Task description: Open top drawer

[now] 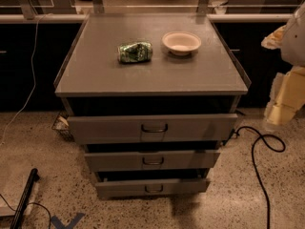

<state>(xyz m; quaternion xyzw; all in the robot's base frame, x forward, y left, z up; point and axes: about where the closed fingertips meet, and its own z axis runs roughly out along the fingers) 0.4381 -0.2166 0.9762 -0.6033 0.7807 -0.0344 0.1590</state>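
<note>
The top drawer [152, 128] is the widest of three grey drawers in a grey metal cabinet, with a small loop pull handle [154, 128] at the middle of its flat front. A dark gap shows between its front and the cabinet top. My gripper [287, 92], white and pale yellow, is at the right edge of the camera view, to the right of the cabinet, level with its top. It is well apart from the handle and touches nothing on the cabinet.
On the cabinet top [95, 75] lie a crushed green can [135, 52] and a white bowl [181, 42]. Two narrower drawers [152, 160] sit below the top one. A black cable [259, 147] loops on the floor at right. A wire basket [61, 125] stands at left.
</note>
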